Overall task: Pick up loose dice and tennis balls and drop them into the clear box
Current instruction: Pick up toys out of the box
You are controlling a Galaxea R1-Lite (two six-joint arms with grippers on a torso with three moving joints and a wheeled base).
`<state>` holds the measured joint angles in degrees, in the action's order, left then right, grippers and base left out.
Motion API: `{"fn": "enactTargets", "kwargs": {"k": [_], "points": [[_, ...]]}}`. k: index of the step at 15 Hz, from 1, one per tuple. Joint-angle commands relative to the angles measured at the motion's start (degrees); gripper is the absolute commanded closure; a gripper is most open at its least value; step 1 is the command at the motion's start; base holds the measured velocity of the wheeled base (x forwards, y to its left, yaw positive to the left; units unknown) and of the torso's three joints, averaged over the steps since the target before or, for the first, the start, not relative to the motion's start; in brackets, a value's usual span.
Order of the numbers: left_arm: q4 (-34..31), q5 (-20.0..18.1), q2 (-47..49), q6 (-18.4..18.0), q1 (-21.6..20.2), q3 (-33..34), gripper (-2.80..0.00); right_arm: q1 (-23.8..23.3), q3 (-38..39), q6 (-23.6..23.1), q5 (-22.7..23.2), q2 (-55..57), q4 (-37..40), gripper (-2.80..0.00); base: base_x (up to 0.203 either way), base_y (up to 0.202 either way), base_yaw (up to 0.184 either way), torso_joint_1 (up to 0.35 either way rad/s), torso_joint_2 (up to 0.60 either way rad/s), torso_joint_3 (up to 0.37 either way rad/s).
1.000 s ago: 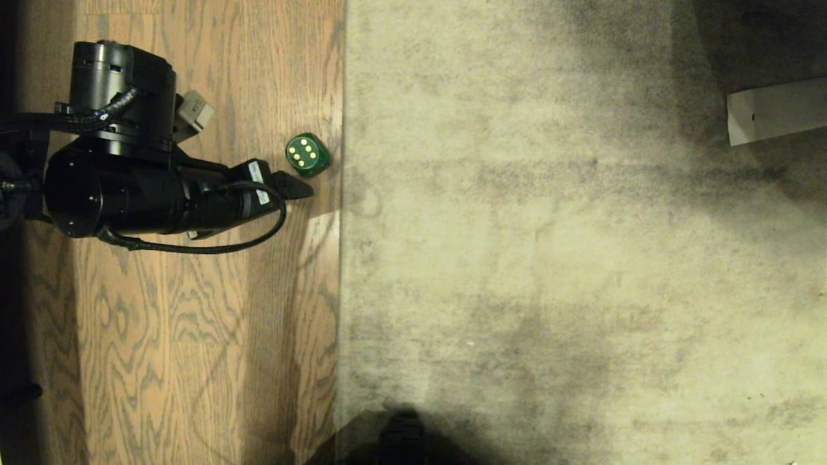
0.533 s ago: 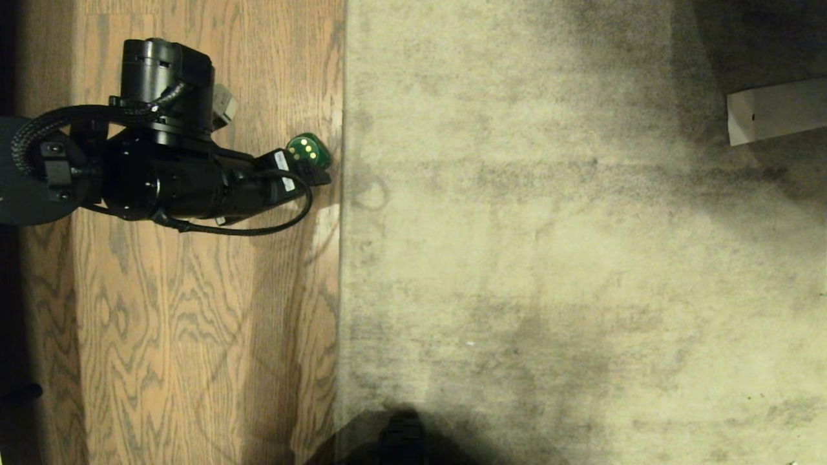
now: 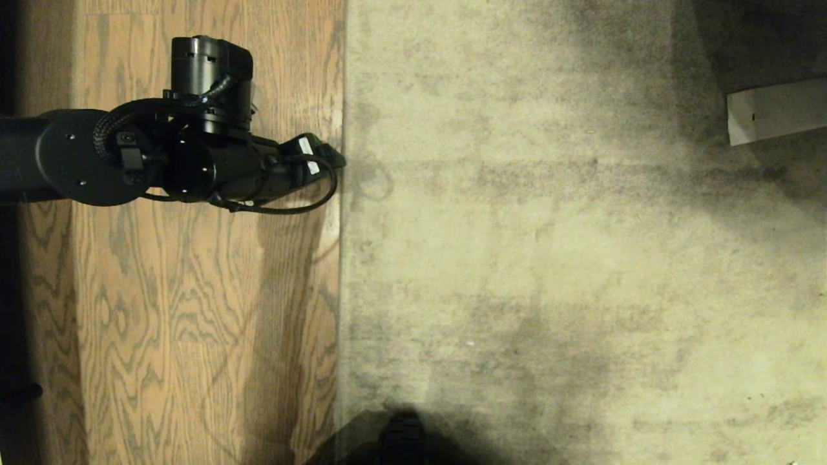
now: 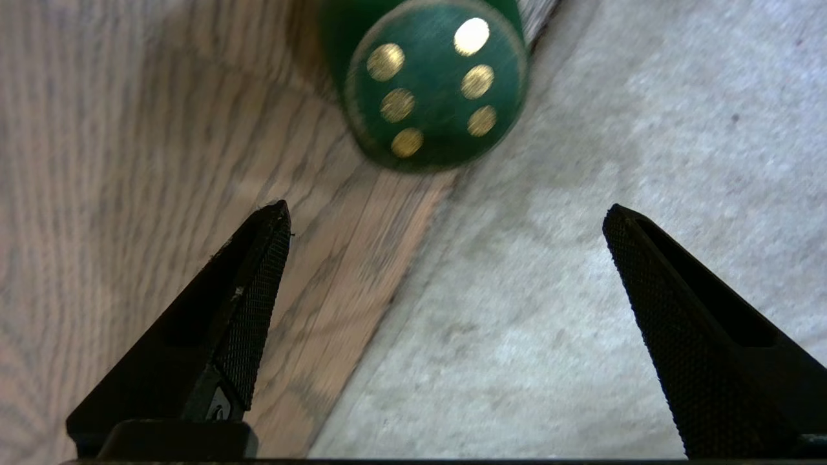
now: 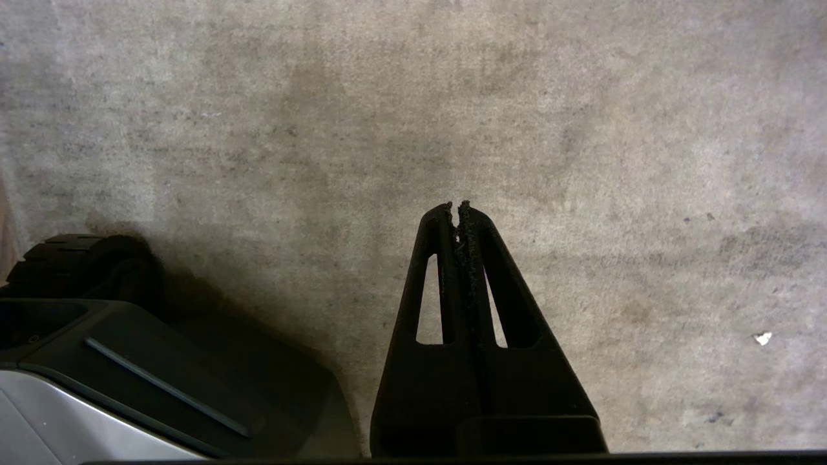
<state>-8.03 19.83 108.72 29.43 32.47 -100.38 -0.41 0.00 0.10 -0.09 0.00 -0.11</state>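
Reaching toward the green die (image 4: pixel 431 84) at the top of the frame, your left gripper (image 4: pixel 446 223) spreads its fingers (image 4: pixel 258 284) wide and empty to straddle it.

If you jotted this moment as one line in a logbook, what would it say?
left gripper: open, above green die, not touching | die: on wood floor at rug edge | right gripper: shut, empty, over rug

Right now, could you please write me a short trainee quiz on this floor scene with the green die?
1. True or false: the left gripper already clamps the green die with gold pips.
2. How many pips show on the die's face in the left wrist view?
3. The die sits on: A) wooden floor beside the grey carpet's edge, B) mid-carpet.

Key: 1 false, its fingers stand wide apart, short of it; 2 six; 3 A.
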Motion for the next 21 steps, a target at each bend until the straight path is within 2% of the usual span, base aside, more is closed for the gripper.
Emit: {"fn": "enactTargets", "kwargs": {"k": [1, 4, 16, 19, 21], "points": [[-0.06, 0.2, 2.19, -0.07, 0.05, -2.27, -2.8, 0.06, 0.0, -0.01, 0.0, 0.0, 0.02, 0.0, 0.0, 0.0, 0.0, 0.0, 0.0, 0.0], [0.03, 0.29, 4.02, -2.04, -0.12, -4.81, -2.8, 0.06, 0.0, -0.01, 0.0, 0.0, 0.01, 0.0, 0.0, 0.0, 0.0, 0.0, 0.0, 0.0], [0.12, 2.23, 7.73, -5.28, -1.36, -10.63, -2.8, -0.02, 0.0, -0.01, 0.0, 0.0, 0.02, 0.0, 0.0, 0.0, 0.0, 0.0, 0.0, 0.0], [1.94, 2.41, 7.93, -6.81, -1.8, -10.63, -2.8, -0.02, 0.0, -0.01, 0.0, 0.0, 0.02, 0.0, 0.0, 0.0, 0.0, 0.0, 0.0, 0.0], [3.94, 4.03, 8.14, -7.89, -1.88, -10.63, -2.8, 0.06, 0.0, -0.01, 0.0, 0.0, 0.02, 0.0, 0.0, 0.0, 0.0, 0.0, 0.0, 0.0]]}}
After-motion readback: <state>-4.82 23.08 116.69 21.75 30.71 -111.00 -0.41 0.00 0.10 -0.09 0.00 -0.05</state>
